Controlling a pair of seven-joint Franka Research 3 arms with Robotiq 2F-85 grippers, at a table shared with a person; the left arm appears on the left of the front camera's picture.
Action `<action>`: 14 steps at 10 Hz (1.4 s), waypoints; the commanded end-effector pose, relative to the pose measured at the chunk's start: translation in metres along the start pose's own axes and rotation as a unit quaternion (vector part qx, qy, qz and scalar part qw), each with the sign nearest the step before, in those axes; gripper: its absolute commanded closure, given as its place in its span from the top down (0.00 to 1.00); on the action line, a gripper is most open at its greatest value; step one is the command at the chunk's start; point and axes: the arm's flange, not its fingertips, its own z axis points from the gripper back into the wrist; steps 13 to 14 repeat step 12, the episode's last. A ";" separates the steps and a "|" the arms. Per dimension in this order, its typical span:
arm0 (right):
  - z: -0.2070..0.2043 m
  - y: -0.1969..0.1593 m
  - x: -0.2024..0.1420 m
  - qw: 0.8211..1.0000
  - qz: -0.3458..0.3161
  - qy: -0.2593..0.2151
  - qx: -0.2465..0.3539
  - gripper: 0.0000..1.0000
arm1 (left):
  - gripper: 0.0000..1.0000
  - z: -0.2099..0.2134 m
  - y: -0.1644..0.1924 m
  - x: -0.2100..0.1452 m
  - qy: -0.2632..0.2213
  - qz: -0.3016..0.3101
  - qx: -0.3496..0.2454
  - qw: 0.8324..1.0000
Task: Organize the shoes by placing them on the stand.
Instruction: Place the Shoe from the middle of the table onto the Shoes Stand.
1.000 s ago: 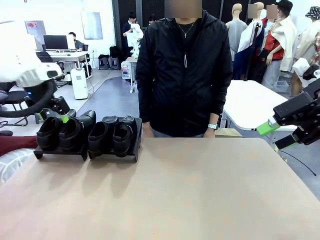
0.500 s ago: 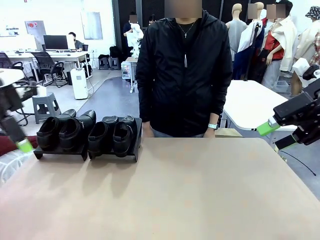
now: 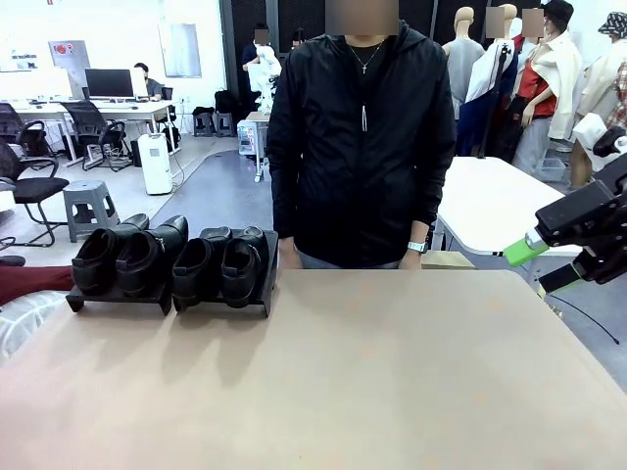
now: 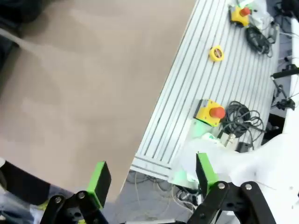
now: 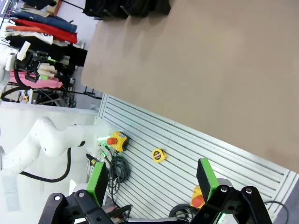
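With all four shoes (image 3: 174,262) seated on the stand (image 3: 171,299), the left gripper (image 4: 152,179) has been withdrawn, both grippers' jaws spread empty; the task looks done.

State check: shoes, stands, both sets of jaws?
Two higher-cut shoes: side by side on the left stand, toes away from the robot.
Two loafers: side by side on the right stand.
Left gripper: jaws open, empty, off the table's edge.
Right gripper: jaws open, empty, beside the table.
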 end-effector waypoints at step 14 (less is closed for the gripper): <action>0.001 0.002 0.002 1.000 0.012 -0.002 0.017 1.00 | 0.94 -0.001 -0.017 0.018 0.003 0.015 0.028 0.999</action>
